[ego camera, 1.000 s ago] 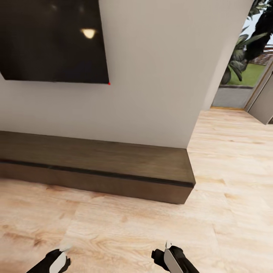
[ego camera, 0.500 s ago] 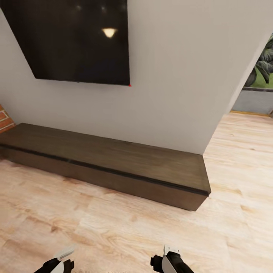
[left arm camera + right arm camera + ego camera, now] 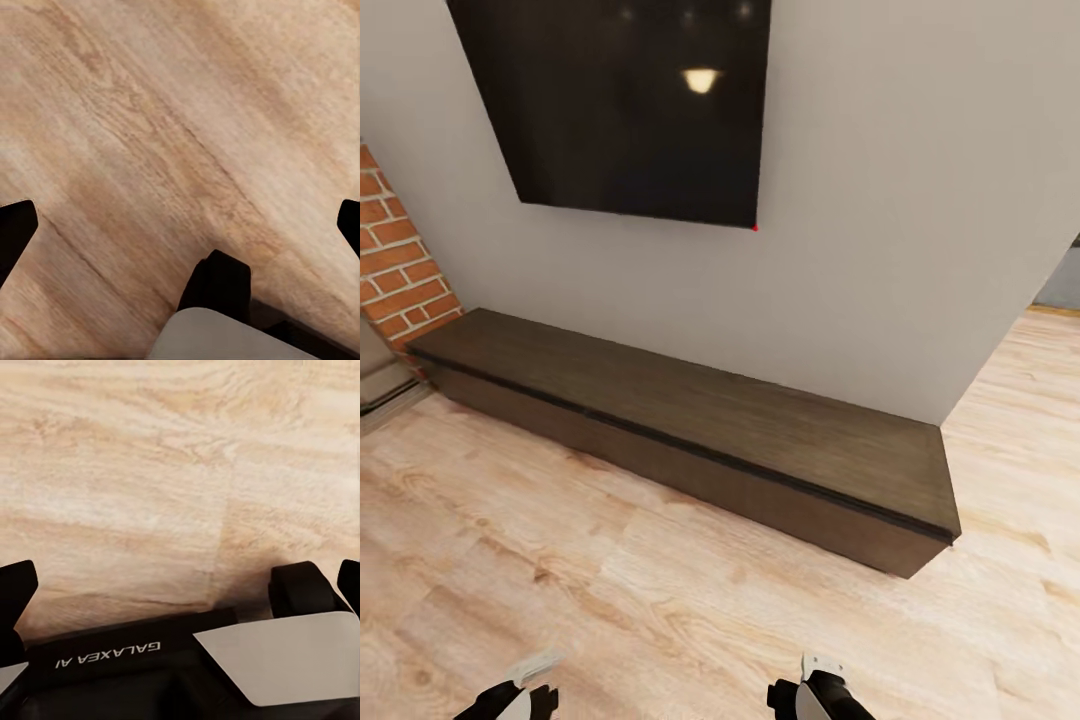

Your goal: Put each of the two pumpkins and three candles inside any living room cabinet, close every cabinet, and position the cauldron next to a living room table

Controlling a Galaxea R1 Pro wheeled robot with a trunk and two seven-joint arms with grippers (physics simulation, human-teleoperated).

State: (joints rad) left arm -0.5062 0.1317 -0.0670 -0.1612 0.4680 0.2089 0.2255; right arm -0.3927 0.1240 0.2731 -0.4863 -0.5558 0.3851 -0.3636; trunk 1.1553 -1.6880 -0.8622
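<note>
The cabinet (image 3: 690,410), a long low dark-brown unit, runs along the grey wall across the head view, and its fronts sit flush and shut. Pumpkins, candles, cauldron and table are out of view. My left gripper (image 3: 512,692) and right gripper (image 3: 812,688) hang low at the near edge of the head view, over the wooden floor and well short of the cabinet. In the left wrist view the left gripper (image 3: 180,225) is open over bare floorboards. The right gripper (image 3: 180,585) is open too, with nothing between its fingers.
A large black screen (image 3: 630,100) hangs on the wall above the cabinet. A red brick wall (image 3: 400,250) meets the cabinet's left end. Light wooden floor (image 3: 660,600) spreads between me and the cabinet, and continues past its right end.
The camera has swung left: the cabinet and screen slid right in the picture, the brick wall came into view and the garden doorway left it. Both grippers stayed open.
</note>
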